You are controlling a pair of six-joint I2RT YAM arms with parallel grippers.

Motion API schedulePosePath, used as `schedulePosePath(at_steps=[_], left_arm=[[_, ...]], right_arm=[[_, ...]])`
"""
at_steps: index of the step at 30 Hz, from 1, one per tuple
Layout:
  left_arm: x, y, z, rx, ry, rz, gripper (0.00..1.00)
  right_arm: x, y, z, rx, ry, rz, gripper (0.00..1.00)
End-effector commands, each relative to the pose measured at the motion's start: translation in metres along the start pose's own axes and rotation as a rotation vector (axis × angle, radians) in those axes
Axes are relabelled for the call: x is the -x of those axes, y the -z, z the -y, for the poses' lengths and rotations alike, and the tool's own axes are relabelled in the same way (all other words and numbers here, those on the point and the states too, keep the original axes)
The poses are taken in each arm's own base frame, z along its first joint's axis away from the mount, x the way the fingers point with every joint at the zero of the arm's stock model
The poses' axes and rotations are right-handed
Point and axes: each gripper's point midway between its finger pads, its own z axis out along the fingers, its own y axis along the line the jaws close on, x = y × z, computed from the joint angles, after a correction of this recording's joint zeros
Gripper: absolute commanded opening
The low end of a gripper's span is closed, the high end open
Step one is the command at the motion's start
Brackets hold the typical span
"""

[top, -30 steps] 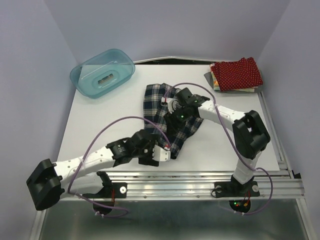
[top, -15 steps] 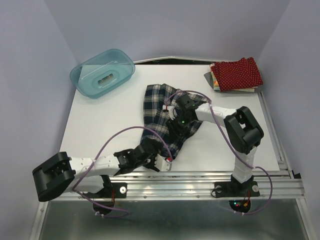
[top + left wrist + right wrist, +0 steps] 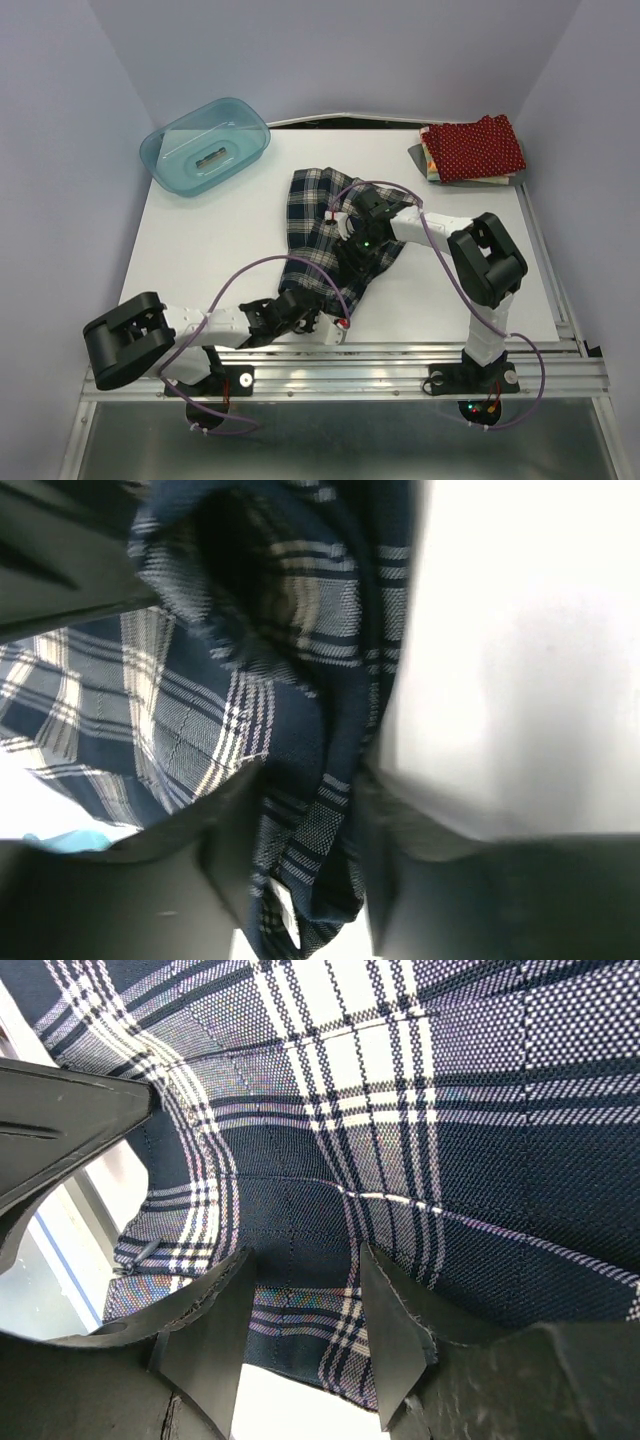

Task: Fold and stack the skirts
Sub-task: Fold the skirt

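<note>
The plaid skirt point(image 3: 310, 200) lies rumpled and stretched out across the middle of the table. My left gripper point(image 3: 335, 325) sits low at the skirt's near end; in the left wrist view, the left gripper point(image 3: 308, 780) is closing on a bunched hem of the plaid skirt point(image 3: 300, 660). My right gripper point(image 3: 352, 252) is down on the skirt's middle. In the right wrist view, the right gripper point(image 3: 303, 1255) stands open, with flat plaid skirt point(image 3: 450, 1140) behind both fingers. The folded dark red dotted skirt point(image 3: 475, 148) tops a stack at the back right, with a floral skirt's edge point(image 3: 428, 160) under it.
A translucent teal bin point(image 3: 205, 145) stands at the back left. The metal rail point(image 3: 420, 352) runs along the table's near edge, just in front of my left gripper. Purple cables arch over both arms.
My left arm dropped lower, and its jaws began closing from wide open onto the skirt's near end. The right gripper moved slightly down onto the cloth.
</note>
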Motion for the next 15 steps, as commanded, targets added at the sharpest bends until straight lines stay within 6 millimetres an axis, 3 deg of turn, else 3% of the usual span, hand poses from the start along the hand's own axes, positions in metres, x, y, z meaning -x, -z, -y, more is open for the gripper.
schedulePosePath(at_steps=[1, 3, 4, 7, 11, 12, 14, 15], left_arm=[[-0.002, -0.001, 0.016, -0.072, 0.013, -0.013, 0.41], [0.002, 0.0, 0.01, -0.069, 0.041, -0.011, 0.34], [0.006, 0.002, 0.006, -0.067, 0.052, 0.0, 0.22], [0.013, 0.011, 0.006, -0.116, 0.092, 0.006, 0.03], [0.027, 0.027, 0.014, -0.224, 0.141, 0.044, 0.0], [0.028, 0.029, 0.016, -0.244, 0.153, 0.045, 0.0], [0.032, 0.036, 0.02, -0.286, 0.184, 0.048, 0.0], [0.032, 0.038, 0.021, -0.296, 0.188, 0.047, 0.0]], right_arm=[[-0.039, -0.018, 0.019, -0.044, -0.014, -0.119, 0.52], [-0.037, -0.018, 0.016, -0.033, -0.01, -0.113, 0.51], [-0.036, -0.017, 0.016, -0.032, -0.003, -0.112, 0.51], [-0.027, -0.01, 0.012, -0.033, 0.013, -0.09, 0.51], [0.025, 0.025, 0.02, -0.094, 0.024, 0.051, 0.53], [0.058, 0.045, 0.019, -0.099, 0.045, 0.136, 0.54], [0.089, 0.077, 0.036, -0.138, 0.02, 0.235, 0.58], [0.118, 0.099, 0.038, -0.165, 0.051, 0.306, 0.62]])
